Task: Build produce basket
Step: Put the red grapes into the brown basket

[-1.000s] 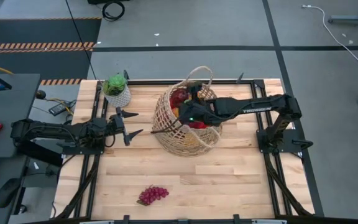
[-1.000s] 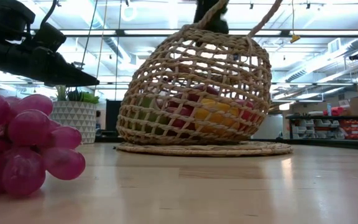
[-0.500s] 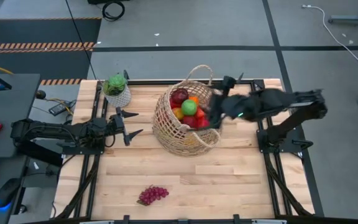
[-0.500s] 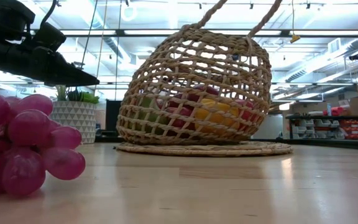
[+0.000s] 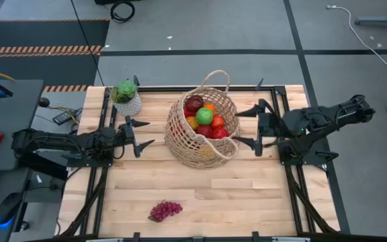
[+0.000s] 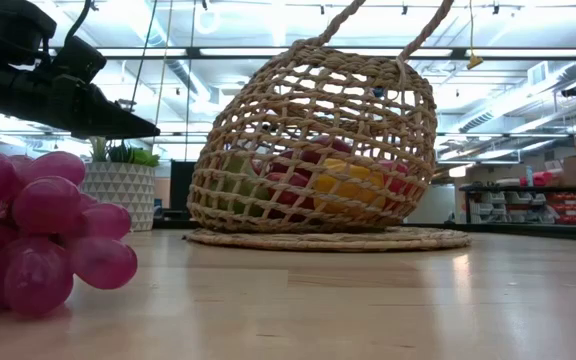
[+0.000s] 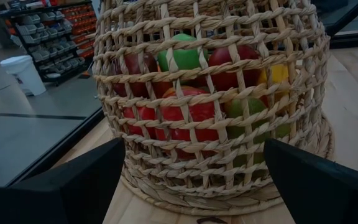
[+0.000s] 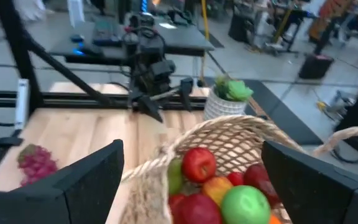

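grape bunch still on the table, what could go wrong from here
The grape bunch lies near the table's front edge, far from both open grippers, so either arm needs a long reach. The basket is already heaped with fruit, so grapes dropped on top might roll off. The right gripper sits close beside the basket rim and could nudge it when it moves.

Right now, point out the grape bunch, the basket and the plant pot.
grape bunch (image 5: pixel 164 210), high view, middle of the cluster
basket (image 5: pixel 178 131), high view, left wicker wall
plant pot (image 5: pixel 127 105), high view, white side below the leaves
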{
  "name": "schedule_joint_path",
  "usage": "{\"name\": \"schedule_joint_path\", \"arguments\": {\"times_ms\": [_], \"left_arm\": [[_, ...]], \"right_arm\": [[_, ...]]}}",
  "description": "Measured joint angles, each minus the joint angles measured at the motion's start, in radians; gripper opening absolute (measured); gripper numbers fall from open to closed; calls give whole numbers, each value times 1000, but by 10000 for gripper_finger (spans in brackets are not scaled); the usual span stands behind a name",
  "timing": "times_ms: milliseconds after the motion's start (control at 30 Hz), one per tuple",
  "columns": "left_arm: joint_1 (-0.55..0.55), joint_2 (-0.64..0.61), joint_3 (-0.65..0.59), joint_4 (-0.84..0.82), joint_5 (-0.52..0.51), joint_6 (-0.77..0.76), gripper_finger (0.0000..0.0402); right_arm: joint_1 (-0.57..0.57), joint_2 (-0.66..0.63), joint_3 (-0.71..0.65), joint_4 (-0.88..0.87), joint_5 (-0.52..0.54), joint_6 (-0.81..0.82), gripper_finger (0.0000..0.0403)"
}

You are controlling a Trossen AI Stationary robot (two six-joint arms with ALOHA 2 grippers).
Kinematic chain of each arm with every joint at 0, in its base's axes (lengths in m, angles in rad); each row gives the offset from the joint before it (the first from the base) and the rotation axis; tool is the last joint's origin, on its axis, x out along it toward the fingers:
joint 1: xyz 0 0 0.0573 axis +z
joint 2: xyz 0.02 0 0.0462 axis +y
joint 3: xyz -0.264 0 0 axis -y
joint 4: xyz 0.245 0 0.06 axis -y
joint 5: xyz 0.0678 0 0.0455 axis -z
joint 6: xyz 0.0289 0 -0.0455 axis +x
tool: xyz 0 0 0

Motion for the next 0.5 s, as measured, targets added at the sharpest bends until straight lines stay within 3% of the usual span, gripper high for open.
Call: {"name": "schedule_joint_path", "arguments": {"times_ms": [333, 500], "left_arm": [[0, 0, 0, 0, 0, 0, 390], [0, 0, 0, 0, 0, 0, 390]], "right_arm": [[5, -280, -399, 333, -14, -63, 384], [4, -439, -553, 405, -14, -70, 384]]}}
